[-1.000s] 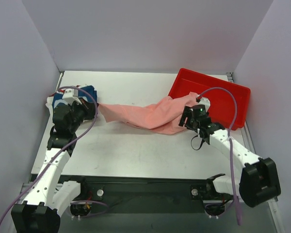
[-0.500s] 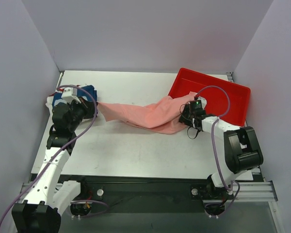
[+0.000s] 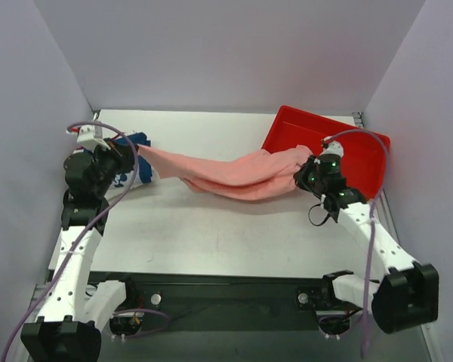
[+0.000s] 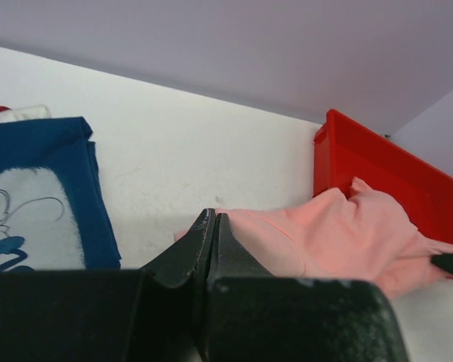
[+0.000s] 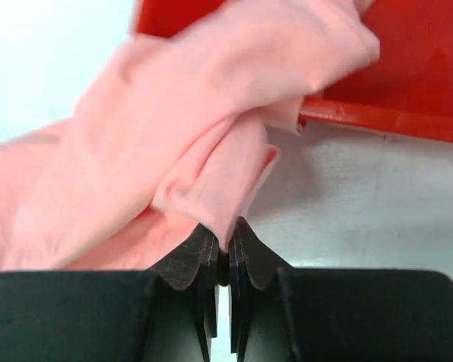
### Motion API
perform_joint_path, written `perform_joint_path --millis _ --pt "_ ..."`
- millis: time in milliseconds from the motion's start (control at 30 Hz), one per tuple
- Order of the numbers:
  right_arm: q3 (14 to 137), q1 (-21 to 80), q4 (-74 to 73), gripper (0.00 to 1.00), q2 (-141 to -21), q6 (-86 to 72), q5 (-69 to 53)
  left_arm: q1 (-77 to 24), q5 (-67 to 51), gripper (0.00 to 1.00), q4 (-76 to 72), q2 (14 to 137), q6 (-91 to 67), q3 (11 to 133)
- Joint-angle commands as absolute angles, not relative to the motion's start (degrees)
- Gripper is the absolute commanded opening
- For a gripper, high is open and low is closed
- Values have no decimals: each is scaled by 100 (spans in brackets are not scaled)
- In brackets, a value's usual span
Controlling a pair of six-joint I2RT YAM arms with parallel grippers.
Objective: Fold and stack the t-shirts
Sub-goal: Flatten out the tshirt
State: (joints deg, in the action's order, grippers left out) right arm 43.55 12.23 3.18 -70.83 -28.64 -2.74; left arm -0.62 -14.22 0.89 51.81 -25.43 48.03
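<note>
The salmon-pink t-shirt (image 3: 234, 175) hangs stretched across the table between both arms, sagging in the middle. My left gripper (image 3: 128, 151) is shut on its left end, where the black jaws pinch the pink cloth (image 4: 317, 241). My right gripper (image 3: 308, 175) is shut on a fold at its right end (image 5: 211, 181), just in front of the tray's near rim. A folded navy blue t-shirt with a white cartoon print (image 4: 38, 196) lies at the far left, below my left gripper (image 4: 214, 219). A bit of white and red cloth (image 4: 7, 111) peeks out behind it.
A red plastic tray (image 3: 355, 151) stands at the back right, its front rim (image 5: 392, 121) close to my right gripper (image 5: 225, 230). Part of the pink shirt drapes over that rim. Walls close in on the left, back and right.
The right gripper has closed on the shirt's right end and lifted. The left gripper has lifted and pulled left. The shirt now hangs taut instead of lying on the table.
</note>
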Motion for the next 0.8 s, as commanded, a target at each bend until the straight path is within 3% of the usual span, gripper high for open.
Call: perform_joint_path --millis 0,167,267,300,400,633,767 --pt "4342 1318 -481 0 -5795 -2751 -18 237 -1196 0 280 4948 -2470 5510" --pt "4421 1467 -1089 2 -4617 -2769 158 378 -1599 0 378 5150 -2478 5643" --pt "4316 1485 -1230 22 -4378 -2856 193 439 -1574 0 369 5229 -2479 5476" --pt "4281 1477 -1274 38 -4342 -2865 219 439 -1547 0 360 5247 -2470 5432" --pt "4079 1503 -1353 56 -4385 -2926 351 440 -1573 0 352 5370 -2443 5362" --pt "3578 2475 -1389 61 -4728 -3216 984 439 -1846 0 123 5616 -2479 5247" --pt "3165 3145 -1380 53 -5061 -3638 1028 448 -1837 0 114 5608 -2443 5238"
